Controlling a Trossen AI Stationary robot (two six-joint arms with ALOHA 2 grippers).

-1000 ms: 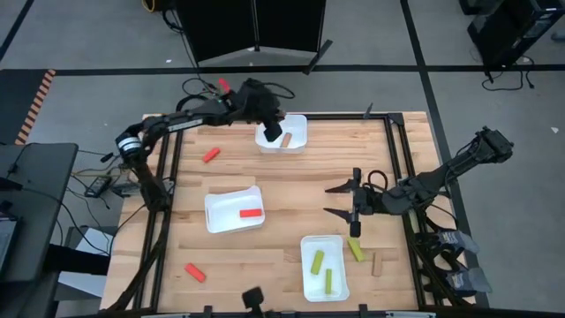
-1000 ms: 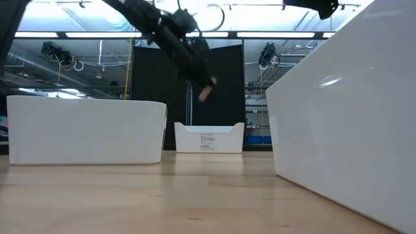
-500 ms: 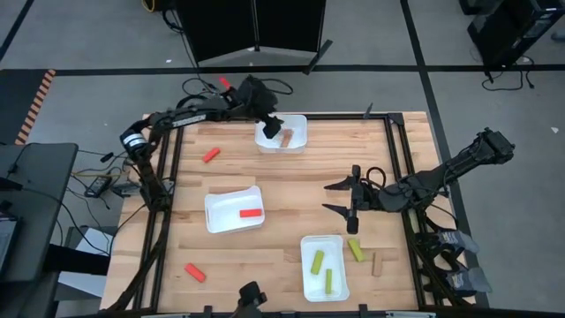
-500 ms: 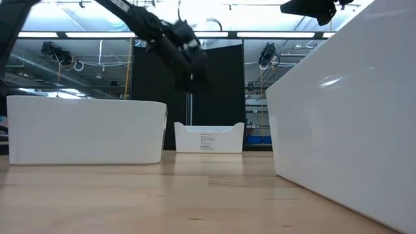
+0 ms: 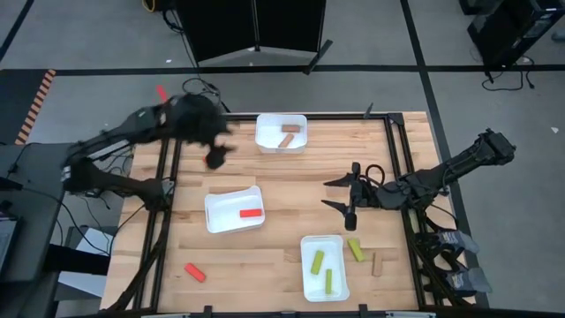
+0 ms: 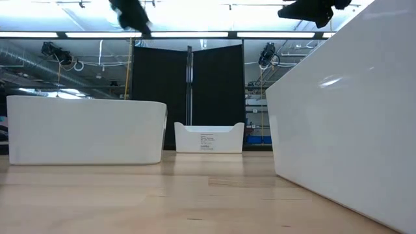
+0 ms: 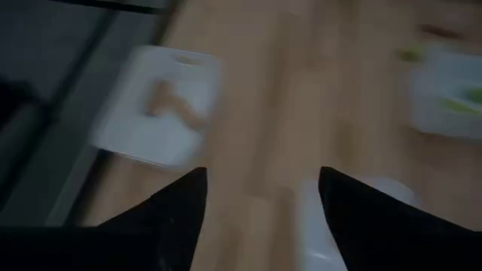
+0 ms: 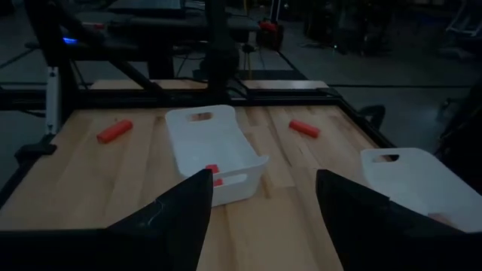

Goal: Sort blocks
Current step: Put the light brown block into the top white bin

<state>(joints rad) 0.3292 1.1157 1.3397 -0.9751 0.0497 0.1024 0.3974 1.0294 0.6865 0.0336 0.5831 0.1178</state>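
Left gripper [image 5: 214, 155], fingers spread and empty, hangs at ten o'clock over a loose small red wooden block [image 5: 210, 160], presumably its pickup. Two tan wooden blocks lie in the white plastic tray [image 5: 269, 126] at twelve. Right gripper [image 5: 338, 193], fingers apart, waits at three.

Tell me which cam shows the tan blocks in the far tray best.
The high view: the tan blocks lie unobstructed inside the far tray. The left wrist view shows them blurred. In the low view the tray wall hides them. The right wrist view doesn't show them clearly.
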